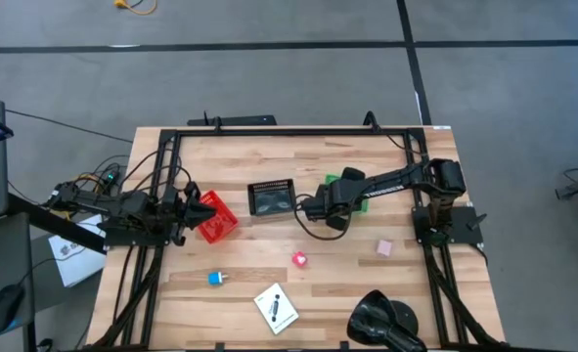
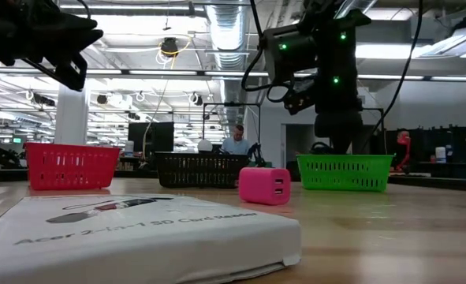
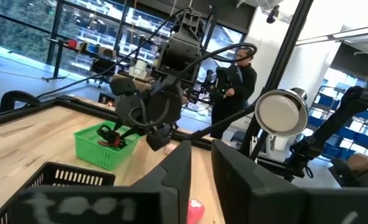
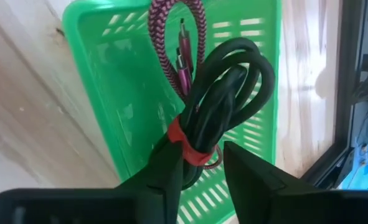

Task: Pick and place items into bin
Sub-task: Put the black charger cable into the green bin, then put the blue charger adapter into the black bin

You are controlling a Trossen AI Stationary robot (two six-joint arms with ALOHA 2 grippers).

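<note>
My right gripper (image 4: pixel 202 171) hovers over the green basket (image 4: pixel 109 93), opening above a coiled black cable bound by a red tie (image 4: pixel 227 93). A pink braided cable (image 4: pixel 171 37) lies in that basket. In the high view the blue piece (image 1: pixel 215 279), pink-red piece (image 1: pixel 298 260), pale pink cube (image 1: pixel 383 248) and white card (image 1: pixel 276 308) lie loose on the table's near half. My left gripper (image 1: pixel 189 208) waits beside the red basket (image 1: pixel 215 217), a narrow gap between its fingers (image 3: pixel 180 174), holding nothing. My right gripper holds its two fingers apart either side of the cable coil near the red tie (image 4: pixel 185 146), coming from above. The coil lies below the fingertips (image 4: pixel 168 168) in the green basket.
A black basket (image 1: pixel 272 198) stands between the red and green ones (image 1: pixel 335 179). A big glossy black lump (image 1: pixel 386 318) sits at the near right corner. A black frame (image 1: pixel 289 130) rims the table. A person (image 3: pixel 233 87) stands beyond the far edge.
</note>
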